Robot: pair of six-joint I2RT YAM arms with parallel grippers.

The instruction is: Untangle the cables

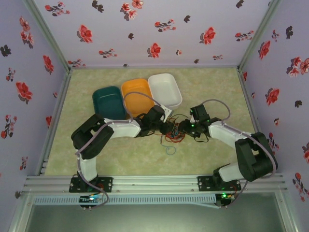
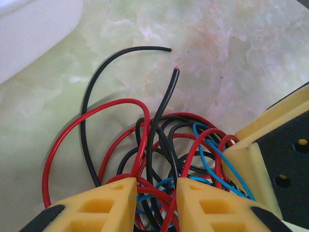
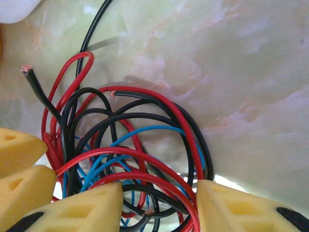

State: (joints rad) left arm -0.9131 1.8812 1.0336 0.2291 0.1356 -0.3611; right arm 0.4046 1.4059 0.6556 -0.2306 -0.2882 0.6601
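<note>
Red, black and blue wire: the cable tangle (image 1: 175, 131) lies mid-table (image 1: 217, 92) as one tight knot of loops, directly between the two grippers.
Left gripper (image 2: 157, 205): low over the near edge of the knot, fingers part-way apart with red, black and blue strands running through the gap. The view is too tight to tell whether the pads actually bite on them.
Right gripper (image 3: 159, 208): about half open and straddling the opposite side of the knot, red loops brushing the inner faces, nothing pinched.
Why both sit so close: probably so one side can anchor the bundle while the other draws a strand out. The yellow fingertips nearly meet over the wires.
Free ends: two black ends (image 2: 175, 72) stick out on the far side toward bare table, the easiest strands to pull clear.
Loose blue loop (image 1: 170, 150): just beside the knot on the near side, apart from it.
Bins: teal bin (image 1: 108, 101), orange bin (image 1: 137, 94) and white bin (image 1: 164, 87) stand in a row behind, likely one per colour.
Progress: early, with most wires interlocked.
</note>
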